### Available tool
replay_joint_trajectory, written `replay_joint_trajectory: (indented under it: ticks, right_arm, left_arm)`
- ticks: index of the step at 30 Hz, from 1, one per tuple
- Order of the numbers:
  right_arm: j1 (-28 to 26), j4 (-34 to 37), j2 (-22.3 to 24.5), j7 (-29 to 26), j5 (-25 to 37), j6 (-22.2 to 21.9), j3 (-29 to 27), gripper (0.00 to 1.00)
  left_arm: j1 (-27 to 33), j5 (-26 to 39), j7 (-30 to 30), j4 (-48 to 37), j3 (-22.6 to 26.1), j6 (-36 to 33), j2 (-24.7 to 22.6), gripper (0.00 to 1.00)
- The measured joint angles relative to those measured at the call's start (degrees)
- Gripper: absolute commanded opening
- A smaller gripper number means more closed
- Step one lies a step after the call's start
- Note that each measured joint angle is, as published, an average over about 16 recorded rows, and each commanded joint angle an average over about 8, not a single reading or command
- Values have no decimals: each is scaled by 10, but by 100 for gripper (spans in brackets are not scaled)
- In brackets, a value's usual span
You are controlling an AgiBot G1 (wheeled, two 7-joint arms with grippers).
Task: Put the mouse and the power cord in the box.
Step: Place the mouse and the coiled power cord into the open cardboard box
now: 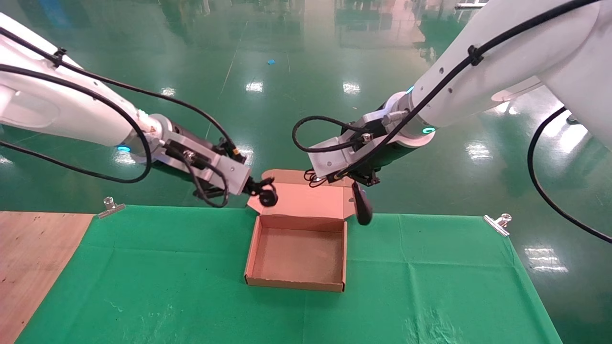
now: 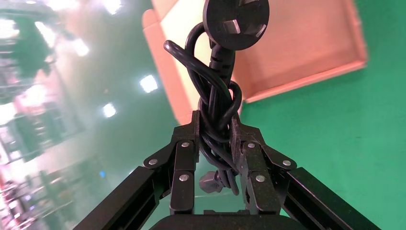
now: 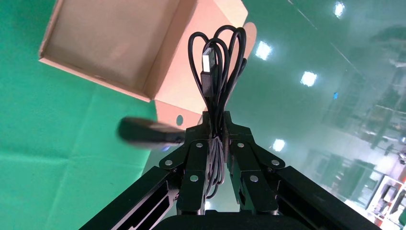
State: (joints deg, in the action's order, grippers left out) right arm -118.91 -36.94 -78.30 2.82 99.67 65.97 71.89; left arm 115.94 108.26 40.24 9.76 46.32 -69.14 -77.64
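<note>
The brown cardboard box (image 1: 294, 283) lies open and empty on the green cloth, its lid (image 1: 306, 195) folded back. My left gripper (image 1: 256, 187) hovers over the lid's left corner, shut on the bundled black power cord (image 2: 215, 96); the cord's round plug (image 2: 235, 21) sticks out past the fingertips. My right gripper (image 1: 356, 179) hangs over the lid's right corner, shut on the mouse's coiled thin cable (image 3: 216, 62). The black mouse (image 1: 363, 208) dangles below it beside the box's back right corner. Both wrist views show the box (image 2: 297, 43) (image 3: 110, 38) underneath.
A green cloth (image 1: 191, 286) covers most of the table, pinned by metal clips (image 1: 111, 206) (image 1: 498, 223) at the far edge. Bare wood (image 1: 28, 258) shows at the left. Beyond the far edge is glossy green floor.
</note>
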Motion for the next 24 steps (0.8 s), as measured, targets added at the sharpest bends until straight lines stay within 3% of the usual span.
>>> replay_joint_trajectory:
  ticks: [13,24]
  right_arm:
    - [-29,0,5,-3,-46,24,31,0]
    - [-34,-12,14,-10,-65,50,45,0]
  left_arm:
    - [-69,-79,53,44,-26,51,1,0]
    - [-194,-134,82,94,-29,220,-4,0]
